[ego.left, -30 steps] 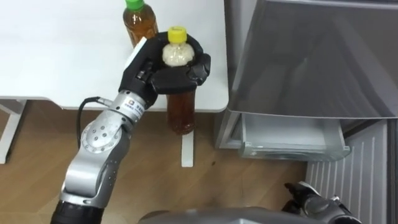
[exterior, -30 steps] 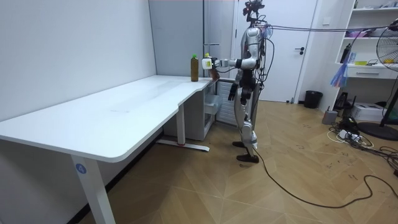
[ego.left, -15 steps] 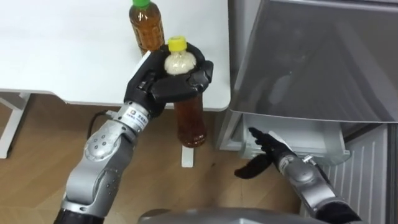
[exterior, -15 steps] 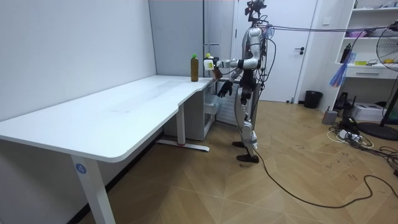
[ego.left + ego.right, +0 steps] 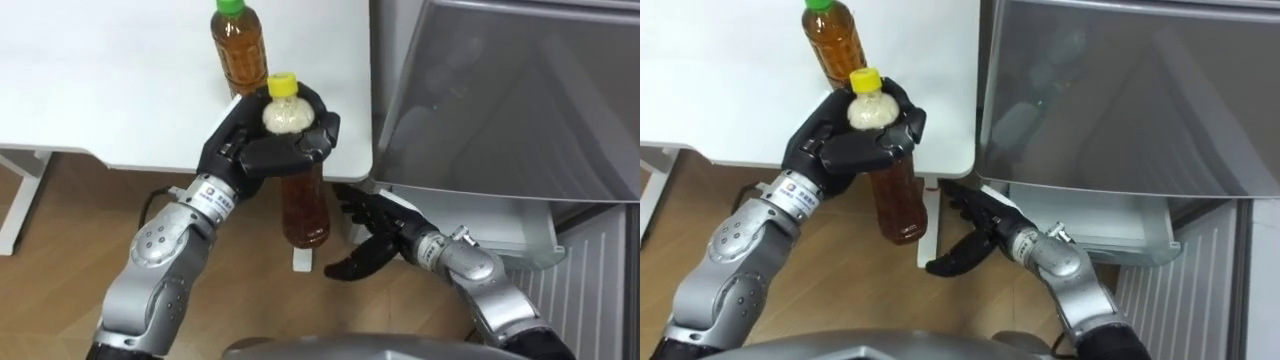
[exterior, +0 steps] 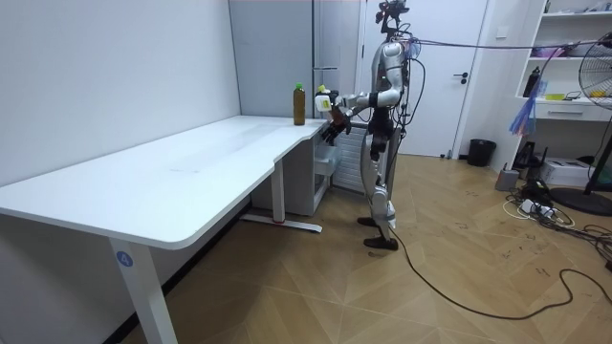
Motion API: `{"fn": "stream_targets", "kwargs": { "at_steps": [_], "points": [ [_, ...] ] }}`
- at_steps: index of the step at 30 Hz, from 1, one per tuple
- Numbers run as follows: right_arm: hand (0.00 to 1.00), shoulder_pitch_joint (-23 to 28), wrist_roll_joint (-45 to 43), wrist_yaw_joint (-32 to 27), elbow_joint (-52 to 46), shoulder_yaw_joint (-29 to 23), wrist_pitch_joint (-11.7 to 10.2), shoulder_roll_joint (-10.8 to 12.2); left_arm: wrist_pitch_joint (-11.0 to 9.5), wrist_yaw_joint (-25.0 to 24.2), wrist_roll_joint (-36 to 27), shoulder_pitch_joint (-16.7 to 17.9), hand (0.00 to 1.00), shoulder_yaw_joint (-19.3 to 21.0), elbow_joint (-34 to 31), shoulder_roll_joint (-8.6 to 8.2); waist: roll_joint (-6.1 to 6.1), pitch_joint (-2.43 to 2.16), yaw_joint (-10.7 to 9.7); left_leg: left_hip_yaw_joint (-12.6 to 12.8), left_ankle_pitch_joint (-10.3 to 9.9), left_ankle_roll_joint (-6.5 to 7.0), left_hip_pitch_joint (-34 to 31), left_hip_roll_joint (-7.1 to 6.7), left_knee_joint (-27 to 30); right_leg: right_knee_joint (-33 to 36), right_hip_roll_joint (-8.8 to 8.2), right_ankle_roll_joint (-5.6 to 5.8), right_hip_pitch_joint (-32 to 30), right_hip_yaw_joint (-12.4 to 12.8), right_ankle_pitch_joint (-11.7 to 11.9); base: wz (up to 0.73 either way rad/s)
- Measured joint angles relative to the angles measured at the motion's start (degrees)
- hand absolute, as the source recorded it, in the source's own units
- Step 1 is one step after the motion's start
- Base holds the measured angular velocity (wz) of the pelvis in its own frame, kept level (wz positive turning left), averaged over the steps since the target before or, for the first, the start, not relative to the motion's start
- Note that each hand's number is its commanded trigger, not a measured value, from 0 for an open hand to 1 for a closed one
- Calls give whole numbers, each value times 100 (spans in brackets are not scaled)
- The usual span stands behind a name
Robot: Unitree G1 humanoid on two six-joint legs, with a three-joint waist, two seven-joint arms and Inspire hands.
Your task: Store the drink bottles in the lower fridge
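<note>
Left hand point(image 5: 262, 145) grips the bottle point(image 5: 304, 205) upright by its neck, just off the desk's point(image 5: 100, 100) near right corner, while the right hand point(image 5: 378, 238), fingers spread, hovers just right of its base, nearer the fridge point(image 5: 500, 90).

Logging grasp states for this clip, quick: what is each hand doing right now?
Left hand: shut on the yellow-capped bottle.
Right hand: open, holding nothing, near the bottle's base.

A white counter point(image 5: 100, 80) is stretching away beyond the left robot hand point(image 5: 243, 152); wooden floor point(image 5: 60, 260) is lying below it.
</note>
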Motion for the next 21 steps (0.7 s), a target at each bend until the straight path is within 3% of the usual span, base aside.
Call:
{"fn": "stream_targets", "kwargs": {
  "at_steps": [9,14,21],
  "points": [
    [0,-7,327,1034,-301,185,130,-75,0,-13,138,43,100,-265,-6,-11,-51,-32,18,-43,0,6,-116,-69,44,60,-13,15,-98,-82,-9,3],
    [0,-10,406,1696,-302,216,274,-112,0,-160,282,98,100,-362,-5,-26,-60,-24,39,-24,0,6,-123,-68,93,64,-13,15,-95,-68,-9,0],
    [0,-10,785,2031,-303,208,471,-198,0,-265,281,153,100,-432,-4,-18,-123,14,64,-15,-1,8,-124,-63,77,72,-7,14,-101,-19,-9,0]
  ]
}}
